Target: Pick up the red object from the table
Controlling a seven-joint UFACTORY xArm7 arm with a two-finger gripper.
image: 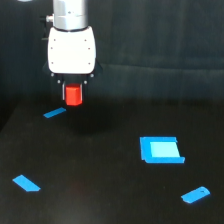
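The red object is a small red-orange block hanging below the white wrist at the exterior view's upper left. My gripper is shut on it, with dark fingers against its sides. The block hangs in the air, well above the black table. A faint red reflection of it shows on the glossy surface below.
Flat blue pieces lie on the table: a thin strip just below-left of the gripper, a large rectangle at the right, a slanted piece at the lower left and another at the lower right. A dark backdrop stands behind.
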